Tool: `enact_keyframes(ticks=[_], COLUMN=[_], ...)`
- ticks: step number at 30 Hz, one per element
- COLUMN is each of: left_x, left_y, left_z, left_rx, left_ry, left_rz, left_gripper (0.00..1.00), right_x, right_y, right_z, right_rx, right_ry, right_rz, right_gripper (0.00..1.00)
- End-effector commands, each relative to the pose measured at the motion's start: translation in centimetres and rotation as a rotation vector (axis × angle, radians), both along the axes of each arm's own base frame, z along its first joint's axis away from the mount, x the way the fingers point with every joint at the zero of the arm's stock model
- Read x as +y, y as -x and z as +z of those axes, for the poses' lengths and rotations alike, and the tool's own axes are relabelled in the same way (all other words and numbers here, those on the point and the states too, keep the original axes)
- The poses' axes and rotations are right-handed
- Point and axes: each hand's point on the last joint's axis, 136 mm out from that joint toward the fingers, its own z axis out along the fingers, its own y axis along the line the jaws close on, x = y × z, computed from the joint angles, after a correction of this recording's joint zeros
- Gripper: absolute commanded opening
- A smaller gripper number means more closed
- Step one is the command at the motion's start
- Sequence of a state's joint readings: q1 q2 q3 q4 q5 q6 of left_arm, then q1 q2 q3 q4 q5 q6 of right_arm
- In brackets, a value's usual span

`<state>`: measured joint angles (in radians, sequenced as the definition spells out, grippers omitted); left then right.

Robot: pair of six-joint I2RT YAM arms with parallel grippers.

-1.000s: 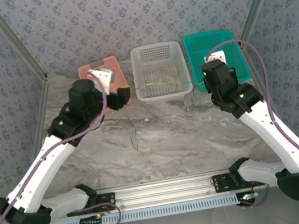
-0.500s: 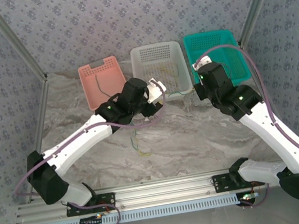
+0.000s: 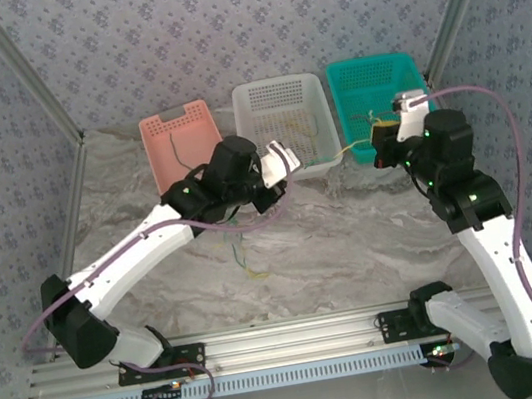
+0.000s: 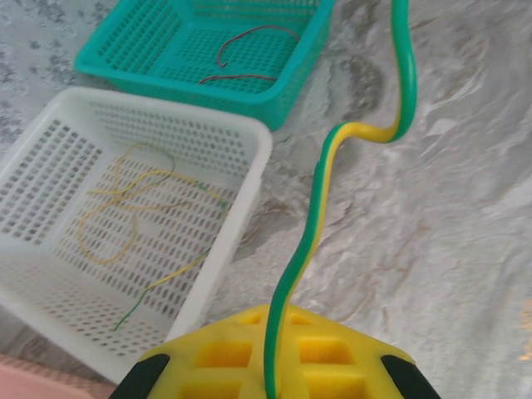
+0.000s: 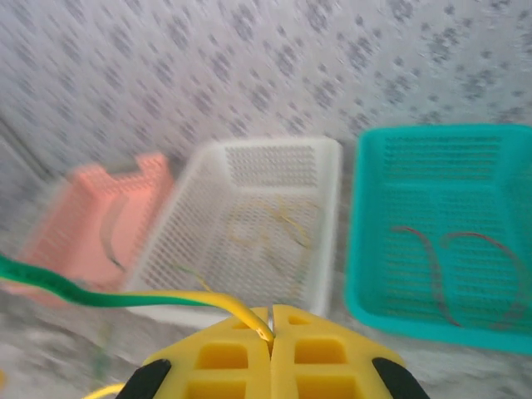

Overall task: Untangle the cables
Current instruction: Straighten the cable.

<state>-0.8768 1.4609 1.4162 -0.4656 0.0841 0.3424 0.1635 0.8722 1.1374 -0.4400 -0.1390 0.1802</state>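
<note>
The left gripper (image 4: 270, 370) and right gripper (image 5: 270, 349) each pinch the green-yellow cable (image 4: 320, 183) in front of the white basket (image 3: 273, 83); wires already lie in it, the pink basket (image 3: 173, 121) and the teal basket (image 3: 371, 61), but loose strands (image 3: 241, 254) on the table (image 3: 353, 236) look left to sort

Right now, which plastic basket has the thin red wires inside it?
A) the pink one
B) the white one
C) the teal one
C: the thin red wires lie on the floor of the teal plastic basket, while the white plastic basket beside it holds thin yellow wires.
</note>
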Motion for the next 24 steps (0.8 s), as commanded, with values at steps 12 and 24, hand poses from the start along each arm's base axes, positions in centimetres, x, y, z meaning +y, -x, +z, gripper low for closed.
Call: enact_keyframes(ticks=[12,24], left_x=[2.4,2.1], left_y=[2.5,1.6], left_z=[-0.9,-2.3], left_rx=[0.274,0.281], left_ry=[-0.009,-0.02], left_rz=[-0.039,-0.005], left_gripper=[0.0,0.0], right_x=[-3.0,-7.1], right_y=[-1.7,-8.3], right_z=[14.2,8.0], right_rx=[-0.377,-0.019], right_ry=[-0.718,-1.405], right_rz=[0.078,-0.123], right_gripper=[0.0,0.0])
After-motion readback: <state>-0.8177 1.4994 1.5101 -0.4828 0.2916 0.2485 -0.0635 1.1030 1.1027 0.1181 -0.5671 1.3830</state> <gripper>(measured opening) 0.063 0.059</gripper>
